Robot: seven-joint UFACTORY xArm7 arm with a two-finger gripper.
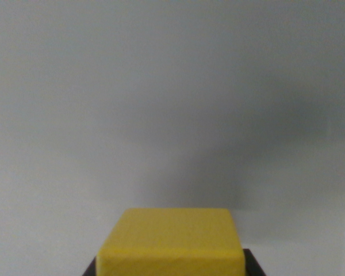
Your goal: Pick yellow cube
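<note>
The yellow cube [172, 238] fills the bottom centre of the wrist view, with its top face and front edge showing. Dark gripper fingers [256, 267] press against its left and right sides at the bottom edge of the picture. My gripper [171, 268] is shut on the cube. Only small corners of the fingers show; the rest is out of frame. Beyond the cube lies a plain grey surface [161, 103], blurred.
A soft dark shadow [259, 155] spreads over the grey surface above and to the right of the cube. No other object is in view.
</note>
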